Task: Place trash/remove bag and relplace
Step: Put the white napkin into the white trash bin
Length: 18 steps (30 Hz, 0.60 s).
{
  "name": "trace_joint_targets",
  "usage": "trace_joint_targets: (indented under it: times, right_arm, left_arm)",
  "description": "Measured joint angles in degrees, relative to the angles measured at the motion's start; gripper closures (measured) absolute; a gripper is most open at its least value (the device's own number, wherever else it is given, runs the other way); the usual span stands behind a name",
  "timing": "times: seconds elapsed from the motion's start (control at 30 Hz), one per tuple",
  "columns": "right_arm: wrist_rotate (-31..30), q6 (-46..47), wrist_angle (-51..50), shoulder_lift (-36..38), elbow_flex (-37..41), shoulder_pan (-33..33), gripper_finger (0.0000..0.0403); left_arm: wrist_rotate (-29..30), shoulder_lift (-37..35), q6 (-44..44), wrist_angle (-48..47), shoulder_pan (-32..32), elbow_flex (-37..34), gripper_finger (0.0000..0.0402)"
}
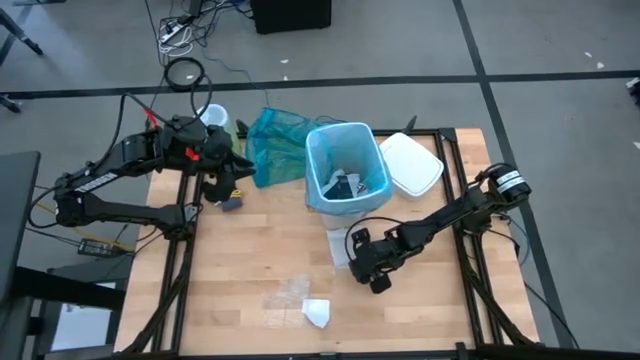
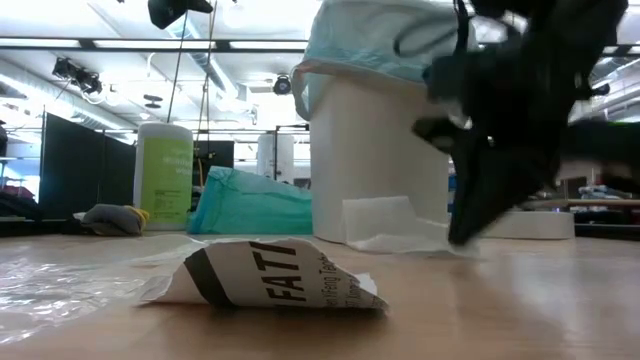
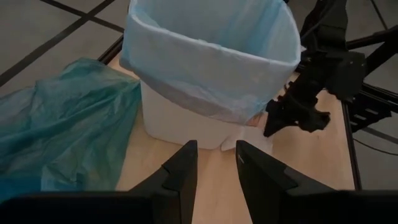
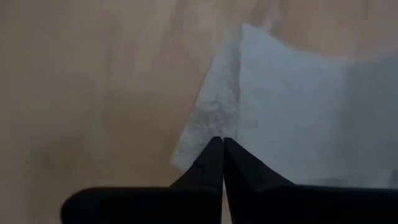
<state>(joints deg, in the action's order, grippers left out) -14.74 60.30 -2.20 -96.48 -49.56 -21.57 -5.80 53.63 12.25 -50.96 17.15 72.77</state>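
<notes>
A white bin [image 1: 345, 200] lined with the light blue bag [image 3: 205, 56] stands mid-table, with dark trash [image 1: 350, 185] inside. At the bin's near foot a white paper [image 4: 298, 112] lies on the table, its end by the bin raised against it. My right gripper [image 4: 222, 142] is shut at that paper's edge, slanting down to it [image 2: 458, 238]. My left gripper [image 3: 216, 155] hangs open and empty above the table's far left, pointing toward the bin. A printed white wrapper [image 2: 270, 275] and a clear plastic scrap [image 1: 285, 295] lie near the front edge. My right gripper closes its two fingertips [image 4: 211, 155] on the white paper's edge [image 4: 196, 134], near a corner on the side away from the bin. It comes slanting down from the table's right. The paper's end by the bin stands up off the table; one layer or several, I cannot tell.
A crumpled teal bag [image 1: 272, 140] lies left of the bin at the far edge. The white lid [image 1: 410, 163] rests right of the bin. A white container with a green label [image 2: 168, 175] stands at the far left, with a small grey thing [image 2: 110, 218] beside it.
</notes>
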Motion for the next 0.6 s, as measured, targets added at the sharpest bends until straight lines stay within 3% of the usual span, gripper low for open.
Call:
trace_joint_targets:
  times: [0.13,0.47,0.6]
  right_arm:
    - [-1.15,-3.77,-4.54,2.47,-4.60,-0.47,0.0403]
    - [-8.83,-15.15,-28.88,4.87,-21.70,-0.47,0.0403]
    - [-9.12,-16.42,-34.48,4.83,-22.69,-0.38,0.0388]
  left_arm:
    - [0.15,0.00,0.00,-0.04,-0.01,0.00,0.0282]
    - [0.20,0.00,-0.19,-0.08,0.00,0.00,0.0282]
    - [0.20,0.00,-0.20,-0.28,0.00,0.00,0.0282]
